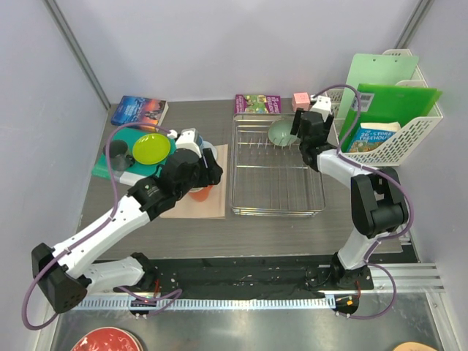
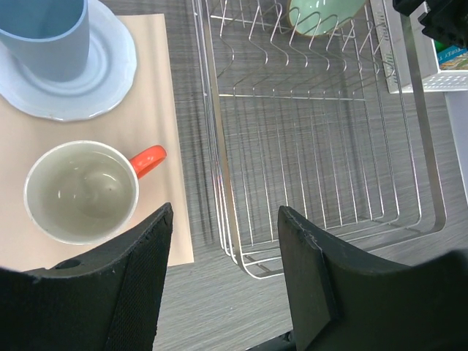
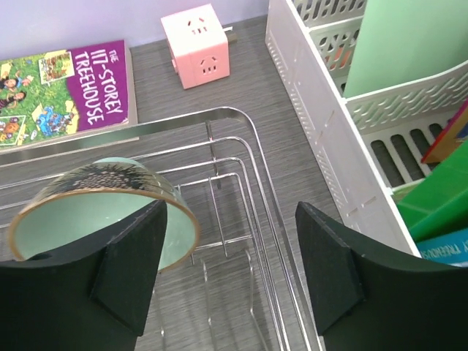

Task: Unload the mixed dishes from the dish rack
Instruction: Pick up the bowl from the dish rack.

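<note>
The left fingers [image 1: 207, 178] are nearest the arm bases, centre-left in the top view. They hang spread wide over the tan mat [image 2: 167, 110] with nothing in them. Right below them the orange handled mug [image 2: 82, 191] sits upright on the mat, its handle pointing toward the dish rack [image 2: 322, 146]. In the left wrist view neither finger looks to be touching it.

A bit farther back on the same mat, the white plate [image 2: 102, 80] lies flat with the light blue cup [image 2: 47, 33] standing on it. The lime-green plate [image 1: 151, 148] is out of the rack too, lying flat on a teal board [image 1: 124, 137] left of the mat.

The rack sits on the desk just beside the mat's right edge, mid-frame. The only dish in it is the sage-green bowl [image 3: 95, 212], standing on edge among the prongs at the far end. The right fingers [image 1: 296, 134] are up there, wide open, with the bowl's rim right by one of them. Can't tell if they're touching.

Past the rack there's a Treehouse book [image 3: 66, 91] and a pink cube [image 3: 201, 45]. The white file basket [image 3: 322, 102] runs along the right.
</note>
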Robot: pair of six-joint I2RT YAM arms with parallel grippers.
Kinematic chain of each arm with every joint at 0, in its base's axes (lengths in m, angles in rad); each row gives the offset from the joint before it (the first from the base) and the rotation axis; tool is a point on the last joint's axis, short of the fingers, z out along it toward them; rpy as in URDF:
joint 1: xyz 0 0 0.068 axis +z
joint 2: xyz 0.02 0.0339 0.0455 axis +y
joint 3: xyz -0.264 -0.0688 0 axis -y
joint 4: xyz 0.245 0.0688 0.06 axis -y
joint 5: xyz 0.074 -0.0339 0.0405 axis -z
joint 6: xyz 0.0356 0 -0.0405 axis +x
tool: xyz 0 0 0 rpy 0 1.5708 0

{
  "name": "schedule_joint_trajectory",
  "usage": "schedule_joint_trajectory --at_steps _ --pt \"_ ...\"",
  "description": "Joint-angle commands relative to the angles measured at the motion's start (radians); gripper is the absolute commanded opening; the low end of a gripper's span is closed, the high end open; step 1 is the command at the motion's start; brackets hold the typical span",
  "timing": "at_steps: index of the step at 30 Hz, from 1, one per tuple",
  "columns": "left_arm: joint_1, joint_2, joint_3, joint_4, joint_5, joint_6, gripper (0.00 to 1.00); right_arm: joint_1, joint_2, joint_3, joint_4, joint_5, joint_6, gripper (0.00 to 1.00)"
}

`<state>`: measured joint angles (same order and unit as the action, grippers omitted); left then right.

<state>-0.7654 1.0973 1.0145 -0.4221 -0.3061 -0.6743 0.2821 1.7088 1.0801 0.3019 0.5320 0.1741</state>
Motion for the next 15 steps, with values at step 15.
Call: schedule_joint_trajectory --at_steps 15 --pt "-0.003 0.084 0.004 0.046 0.048 -0.045 0.59 -0.049 0.075 0.021 0.048 -0.239 0.007 0.70"
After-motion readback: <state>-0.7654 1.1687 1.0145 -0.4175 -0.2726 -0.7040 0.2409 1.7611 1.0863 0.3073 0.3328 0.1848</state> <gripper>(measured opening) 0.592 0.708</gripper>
